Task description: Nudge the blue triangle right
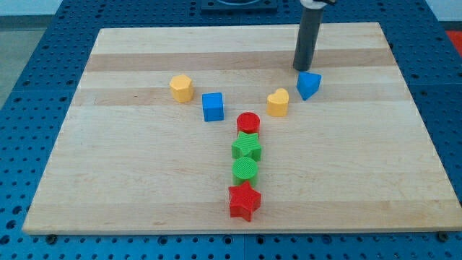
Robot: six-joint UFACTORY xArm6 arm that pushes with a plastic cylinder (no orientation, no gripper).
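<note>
Blue triangle (309, 84) just below my tip (301, 68), near the board's upper right, plain rod tip with nothing held, seemingly touching the triangle's upper-left edge, yellow heart (278, 102) lower left of the tip

One raised camera looks obliquely down across the whole wooden board (144, 195).

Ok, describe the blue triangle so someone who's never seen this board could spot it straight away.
Start at the dark rod near the board's top right; my tip sits just above the blue triangle. A yellow heart lies to its lower left. The other blue block, a cube, is farther left.
</note>
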